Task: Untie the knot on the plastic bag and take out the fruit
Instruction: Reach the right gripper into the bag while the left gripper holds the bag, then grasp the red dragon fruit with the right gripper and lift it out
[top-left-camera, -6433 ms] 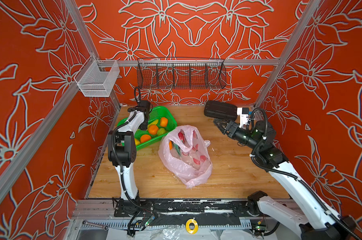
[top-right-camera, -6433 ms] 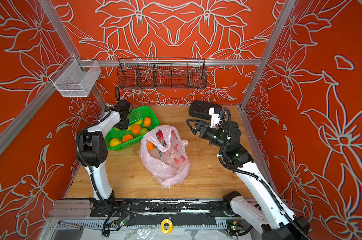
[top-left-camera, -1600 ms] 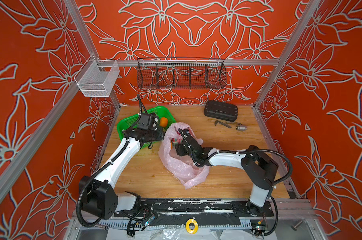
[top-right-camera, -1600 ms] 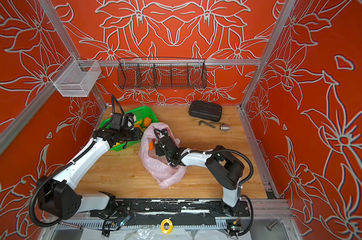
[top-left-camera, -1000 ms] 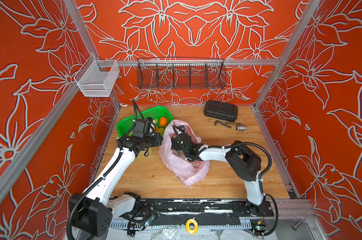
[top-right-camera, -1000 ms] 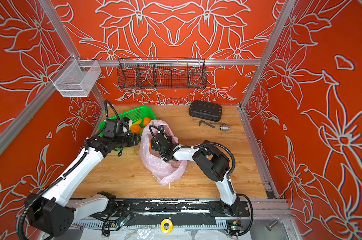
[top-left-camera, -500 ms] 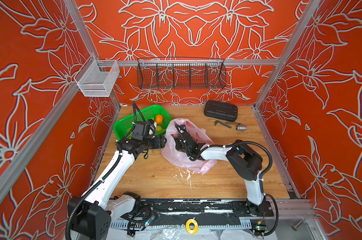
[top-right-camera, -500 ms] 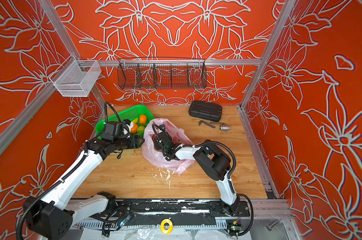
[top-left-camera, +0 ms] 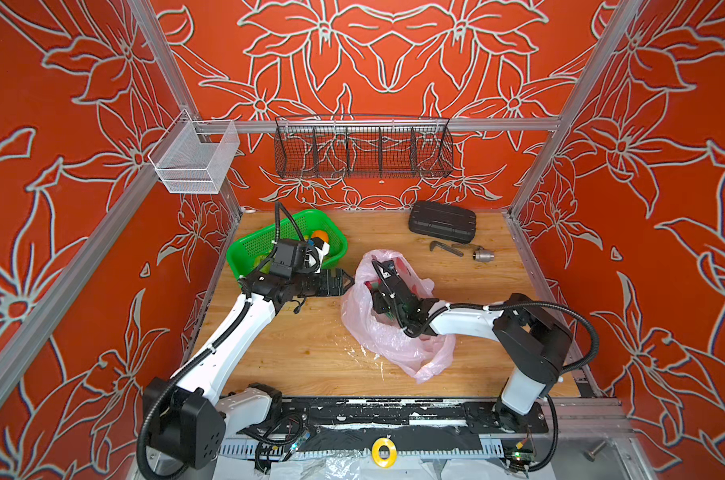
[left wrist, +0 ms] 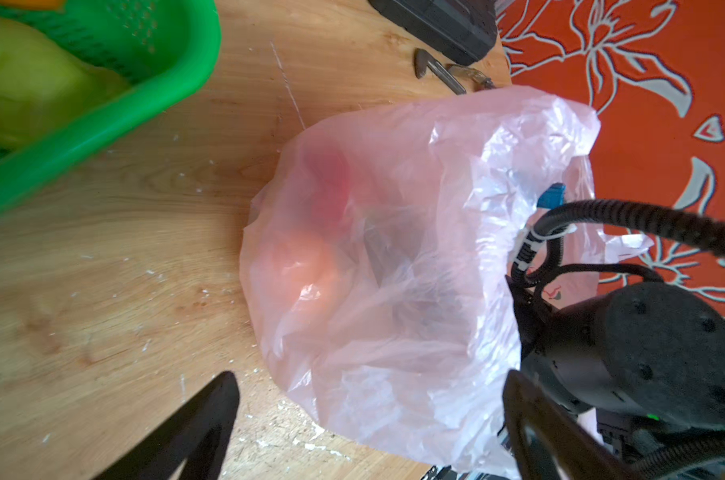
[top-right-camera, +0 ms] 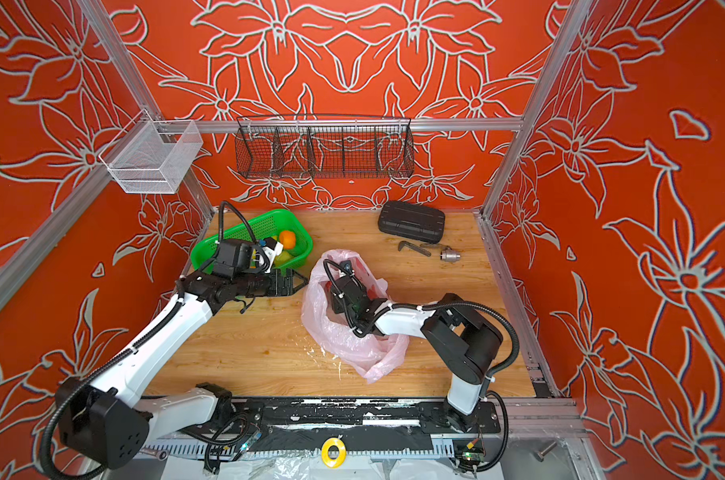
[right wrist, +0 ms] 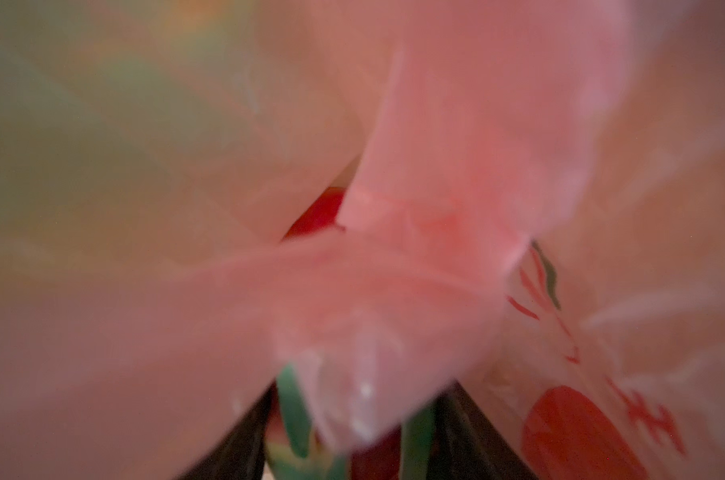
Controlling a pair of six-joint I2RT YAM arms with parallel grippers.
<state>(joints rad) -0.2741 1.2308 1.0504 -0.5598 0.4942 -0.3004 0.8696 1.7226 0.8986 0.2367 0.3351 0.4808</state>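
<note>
One desk (top-left-camera: 294, 345) bears one bag (top-left-camera: 398, 345) at centre, with one basket (top-left-camera: 265, 237) at the bag's 10 o'clock. There are two hands. The left hand (top-left-camera: 347, 282) is spread wide and empty, just beside the bag's 9 o'clock. The right hand (right wrist: 358, 415) is inside the bag, its fingers flanking red-green fruit (right wrist: 292, 411); whether it grips is unclear. Several oranges lie in the basket.

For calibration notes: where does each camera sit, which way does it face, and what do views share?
Top views: high above the front of the table, looking down and back; in both top views, both whole arms and the plastic bag.
Left wrist: on the left arm, facing the bag and green basket; left gripper shows, jaws wide apart.
Right wrist: inside the bag, facing blurred pink film; right gripper shows, jaws flanking something green and red.
Shared: all views show the bag.
</note>
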